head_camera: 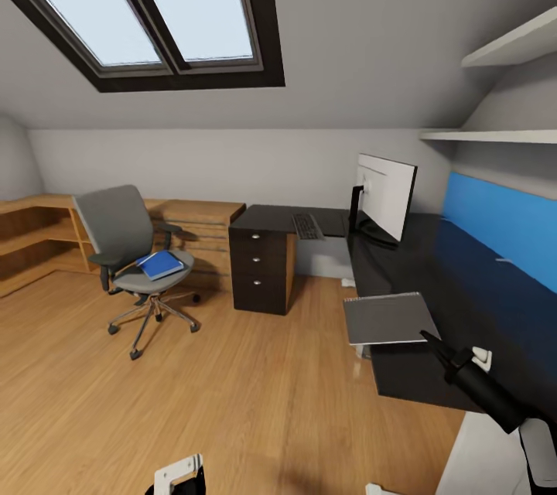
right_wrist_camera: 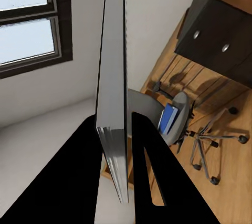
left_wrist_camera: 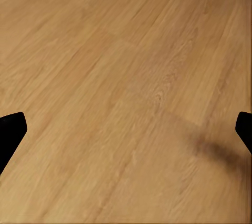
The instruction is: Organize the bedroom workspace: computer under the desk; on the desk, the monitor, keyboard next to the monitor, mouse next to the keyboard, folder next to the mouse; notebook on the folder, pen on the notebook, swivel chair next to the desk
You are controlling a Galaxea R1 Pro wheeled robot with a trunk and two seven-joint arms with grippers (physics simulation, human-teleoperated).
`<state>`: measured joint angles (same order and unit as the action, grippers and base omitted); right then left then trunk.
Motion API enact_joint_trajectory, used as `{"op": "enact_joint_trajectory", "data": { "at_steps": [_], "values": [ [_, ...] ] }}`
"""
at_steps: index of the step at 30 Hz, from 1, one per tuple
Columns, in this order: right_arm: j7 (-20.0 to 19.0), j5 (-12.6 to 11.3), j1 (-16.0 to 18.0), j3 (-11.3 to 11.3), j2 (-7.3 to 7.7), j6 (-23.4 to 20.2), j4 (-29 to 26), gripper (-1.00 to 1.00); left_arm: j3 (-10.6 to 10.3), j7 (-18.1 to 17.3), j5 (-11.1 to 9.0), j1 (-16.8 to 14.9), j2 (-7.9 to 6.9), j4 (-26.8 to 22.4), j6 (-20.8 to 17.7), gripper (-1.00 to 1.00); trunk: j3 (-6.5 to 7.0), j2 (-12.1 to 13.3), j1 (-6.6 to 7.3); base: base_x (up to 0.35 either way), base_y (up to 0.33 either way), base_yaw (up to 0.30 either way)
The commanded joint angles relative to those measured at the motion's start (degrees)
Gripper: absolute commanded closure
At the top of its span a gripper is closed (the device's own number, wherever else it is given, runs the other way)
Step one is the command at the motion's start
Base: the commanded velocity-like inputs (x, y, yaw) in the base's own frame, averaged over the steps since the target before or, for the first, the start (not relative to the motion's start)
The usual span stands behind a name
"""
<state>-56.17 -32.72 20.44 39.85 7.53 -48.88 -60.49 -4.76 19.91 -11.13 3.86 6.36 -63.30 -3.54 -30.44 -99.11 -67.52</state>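
My right gripper [head_camera: 428, 337] is shut on the grey notebook [head_camera: 387, 317], holding it flat over the front edge of the glossy black desk [head_camera: 433, 278]. In the right wrist view the notebook [right_wrist_camera: 113, 51] runs edge-on between the closed fingers [right_wrist_camera: 142, 145]. The monitor [head_camera: 384, 196] stands on the desk, and the dark keyboard [head_camera: 307, 226] lies to its left. The blue folder [head_camera: 161, 264] lies on the seat of the grey swivel chair [head_camera: 128, 247], which stands apart from the desk on the floor. Low over the floor, my left gripper [head_camera: 178, 476] [left_wrist_camera: 126, 135] hangs open and empty.
A dark three-drawer unit [head_camera: 263, 267] carries the desk's left end. Light wooden shelving [head_camera: 46, 236] runs along the back left wall behind the chair. A blue wall panel [head_camera: 499, 220] and white shelves [head_camera: 495, 136] sit above the desk. Wood floor [head_camera: 255, 394] stretches between chair and desk.
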Motion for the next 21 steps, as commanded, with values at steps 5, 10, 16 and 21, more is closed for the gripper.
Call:
{"op": "enact_joint_trajectory", "data": {
  "at_steps": [5, 10, 16, 21],
  "values": [
    [-0.4, -0.1, 0.0, 0.1, 0.09, -0.2, 0.0, 1.0, -0.1, 0.3, -0.4, 0.0, -0.03, -0.1, -0.2, -1.0, 0.85, 2.0, 1.1, 0.0, 0.001, 0.0],
    [-0.5, -0.2, 0.0, 0.1, 0.05, -0.1, 0.0, 1.0, -0.1, 0.2, -0.5, 0.0, -0.12, -0.1, -0.3, -1.0, 1.75, 4.0, 2.2, 0.0, 0.263, 0.0],
    [-0.4, -0.2, 0.0, 0.1, 0.11, 0.1, 0.1, 1.0, -0.1, 0.2, -0.4, 0.0, -0.12, -0.1, -0.3, -1.0, 2.83, 6.4, 3.52, 0.0, 0.336, 0.0],
    [-0.4, -0.2, 0.0, 0.1, 0.07, 0.1, 0.1, 1.0, 0.0, 0.3, -0.4, 0.0, -0.12, -0.1, -0.4, -1.0, 3.73, 8.4, 4.62, 0.0, 0.341, 0.0]
  ]
}}
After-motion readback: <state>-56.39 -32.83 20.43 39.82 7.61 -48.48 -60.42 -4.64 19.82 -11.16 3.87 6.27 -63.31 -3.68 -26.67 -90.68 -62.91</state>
